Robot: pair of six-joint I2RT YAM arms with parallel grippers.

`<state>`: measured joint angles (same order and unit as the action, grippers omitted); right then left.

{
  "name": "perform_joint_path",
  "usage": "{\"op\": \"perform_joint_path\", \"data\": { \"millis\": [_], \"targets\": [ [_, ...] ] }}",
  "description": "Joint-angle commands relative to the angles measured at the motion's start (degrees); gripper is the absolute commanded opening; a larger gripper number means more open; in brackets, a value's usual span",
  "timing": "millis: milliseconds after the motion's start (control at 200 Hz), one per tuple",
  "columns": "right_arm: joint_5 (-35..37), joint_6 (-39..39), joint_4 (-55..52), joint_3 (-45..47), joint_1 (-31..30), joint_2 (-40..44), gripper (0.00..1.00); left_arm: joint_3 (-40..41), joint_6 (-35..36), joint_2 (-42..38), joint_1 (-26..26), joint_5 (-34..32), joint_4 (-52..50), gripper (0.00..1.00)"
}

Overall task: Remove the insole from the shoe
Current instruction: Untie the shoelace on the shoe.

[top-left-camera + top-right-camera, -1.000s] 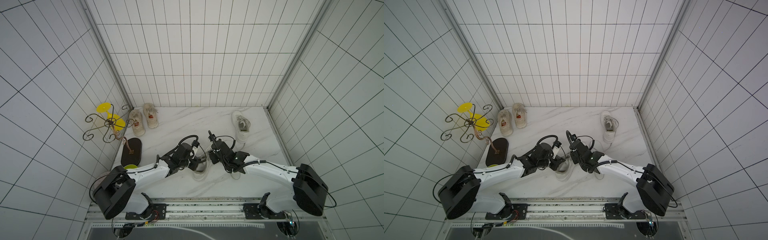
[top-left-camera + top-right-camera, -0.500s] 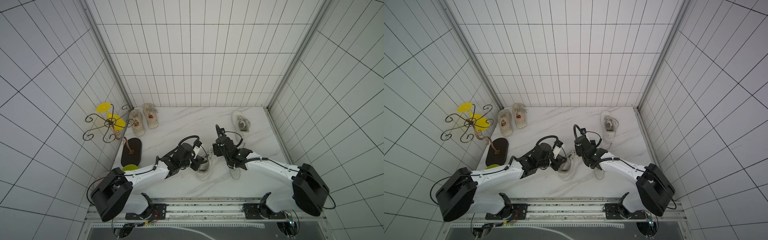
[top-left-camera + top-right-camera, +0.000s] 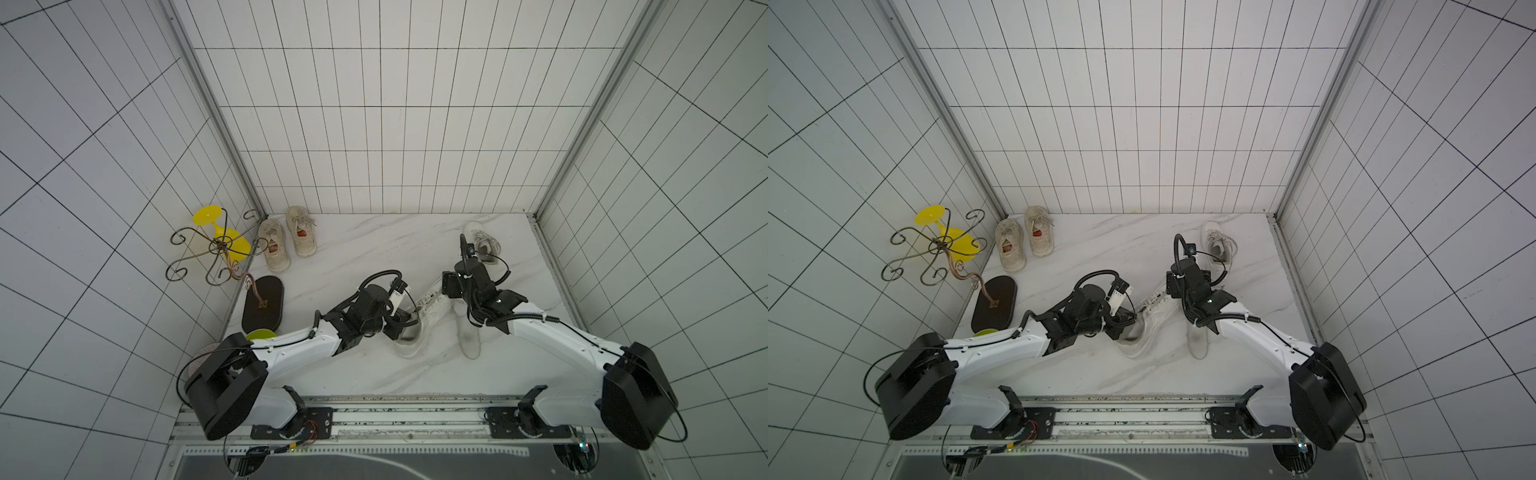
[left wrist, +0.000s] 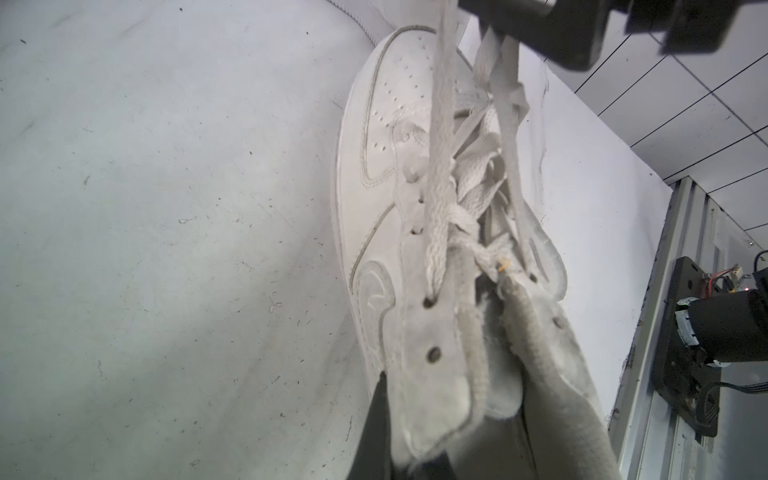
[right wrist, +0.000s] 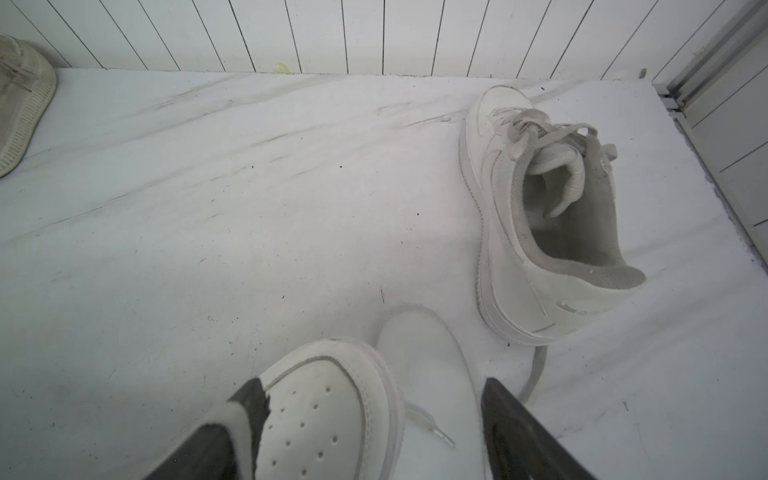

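Where the insole lay: one insole point(image 3: 468, 338) was out of the shoe point(image 3: 428, 316), flat on the worktop point(image 3: 365, 249) just beside it on the robot's right, with its far end under the right arm.
Shoe: one white low-top stood mid-worktop between the two arms, heel toward the robot and laces point(image 4: 440, 174) loose.
Left hand point(image 3: 406, 323): it was clenched on the shoe's collar edge near the top eyelets.
Right hand point(image 5: 370, 386): it was released, fingers point(image 5: 249, 399) spread wide above the shoe's toe and the insole's rounded tip, gripping nothing.
Shoes counted: there were four in both top views. They were the shoe, one other white sneaker point(image 3: 482, 243) near the far right corner, and two beige sneakers point(image 3: 273, 246) side by side at the far left corner.
Insoles counted: one lay loose.
Stand: one curled wire stand point(image 3: 216, 253) rose from a dark oval base at the left edge.
Goblet: one yellow goblet point(image 3: 232, 245) hung on the stand.
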<state>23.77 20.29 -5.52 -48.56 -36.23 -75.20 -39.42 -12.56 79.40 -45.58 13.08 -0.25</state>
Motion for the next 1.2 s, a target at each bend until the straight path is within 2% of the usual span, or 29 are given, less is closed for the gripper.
{"op": "perform_joint_path", "data": {
  "millis": [0, 155, 440, 830, 935, 1025, 1194],
  "targets": [
    [3.65, -0.33, 1.97, -2.05, -1.07, -0.3, 0.82, -2.83, 1.38, 0.74, -0.38, 0.42, 1.39, 0.0],
    [4.83, 5.44, -1.74, -2.3, 5.91, 1.36, 0.83, -2.59, 1.74, 0.33, -0.47, 0.35, 1.39, 0.0],
    [5.51, 8.56, -6.92, -3.34, 17.05, 7.88, 0.86, -2.51, 1.8, 0.09, -0.56, 0.32, 1.39, 0.0],
    [-1.56, 10.9, -10.17, -4.07, 31.74, 10.09, 0.9, -0.22, 1.57, -4.16, -0.61, -0.66, 3.41, 0.0],
    [-3.3, 10.91, -9.91, -4.09, 32.14, 9.76, 0.9, 0.18, 1.4, -4.89, -0.56, -1.33, 3.74, 0.0],
    [-9.83, 9.63, -7.19, -2.85, 31.16, 9.88, 0.89, -0.26, 1.08, -4.27, -0.56, -2.74, 3.17, 0.0],
    [-16.14, 5.28, -7.44, -3.63, 21.55, 7.91, 0.89, -1.48, -1.59, -2.69, -0.04, -13.18, 0.22, 0.0]
  ]
}}
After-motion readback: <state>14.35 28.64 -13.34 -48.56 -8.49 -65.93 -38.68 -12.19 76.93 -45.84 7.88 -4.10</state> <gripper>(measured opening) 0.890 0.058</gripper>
